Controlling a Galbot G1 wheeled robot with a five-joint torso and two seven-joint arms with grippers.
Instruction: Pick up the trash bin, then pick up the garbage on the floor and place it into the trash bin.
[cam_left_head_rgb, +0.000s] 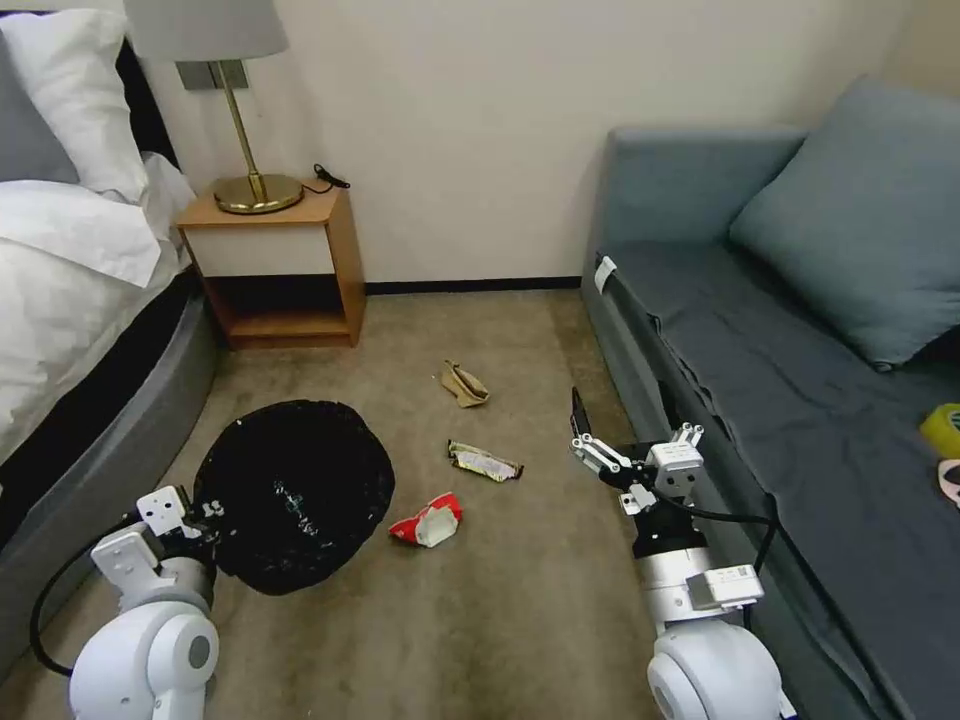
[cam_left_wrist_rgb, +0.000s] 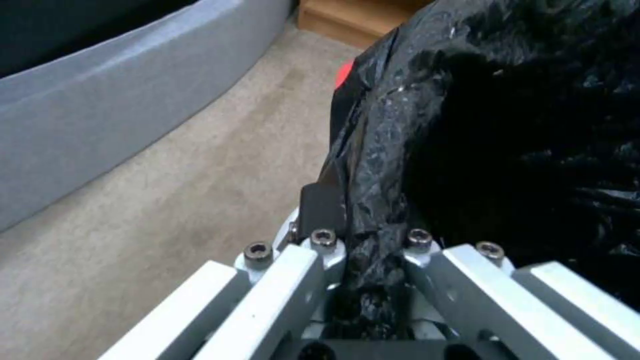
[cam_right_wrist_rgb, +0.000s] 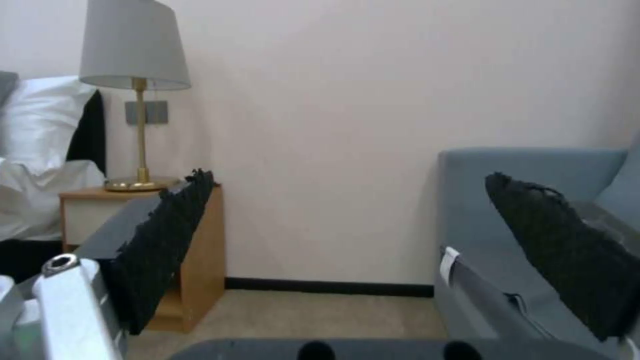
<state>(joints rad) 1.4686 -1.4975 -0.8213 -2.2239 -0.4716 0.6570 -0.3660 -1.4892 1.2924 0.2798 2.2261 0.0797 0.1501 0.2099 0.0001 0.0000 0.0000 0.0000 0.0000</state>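
Gripping bin (cam_left_head_rgb: 293, 492) rim with left claw (cam_left_wrist_rgb: 373, 260); right claw (cam_left_head_rgb: 590, 440) open, empty. Wrappers (cam_left_head_rgb: 428, 520) and paper (cam_left_head_rgb: 464, 385) left on floor.

- Soft, even room light falls on my beige carpet (cam_left_head_rgb: 520, 610); shadows under things are faint.
- My left wrist view is blurred; the crinkly black plastic bag (cam_left_wrist_rgb: 507, 125) shows small glints.
- My head view bends toward its edges.

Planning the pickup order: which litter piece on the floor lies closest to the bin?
The red-and-white wrapper, just beside the trash bin; the other two lie farther toward the wall.
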